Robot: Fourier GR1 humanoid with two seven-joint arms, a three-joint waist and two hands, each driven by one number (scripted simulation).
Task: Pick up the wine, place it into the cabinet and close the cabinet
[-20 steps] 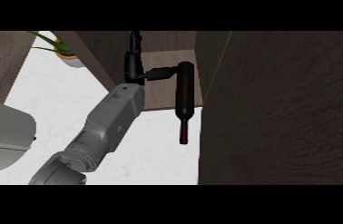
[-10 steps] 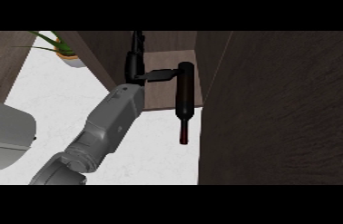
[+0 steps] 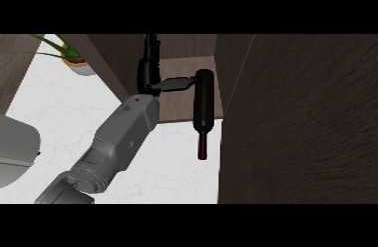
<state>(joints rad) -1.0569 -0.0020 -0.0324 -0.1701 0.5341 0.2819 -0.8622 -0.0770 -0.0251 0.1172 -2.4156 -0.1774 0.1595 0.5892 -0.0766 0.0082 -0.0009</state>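
The wine bottle (image 3: pixel 203 103) is dark and lies on the floor of the open cabinet (image 3: pixel 173 66). Its base points into the cabinet, and its neck (image 3: pixel 201 146) sticks out over the front edge above the white counter. My left hand (image 3: pixel 151 73) is just left of the bottle, inside the cabinet opening. Its fingers are straight and point away from me, and its thumb (image 3: pixel 176 84) reaches sideways to touch the bottle's upper body. No fingers curl round the bottle. My right hand does not show.
The dark wooden cabinet door (image 3: pixel 303 121) stands open and fills the right side, close to the bottle. A potted plant (image 3: pixel 74 61) stands on the white counter (image 3: pixel 66 106) at the back left. A grey rounded shape (image 3: pixel 15 151) sits at the left edge.
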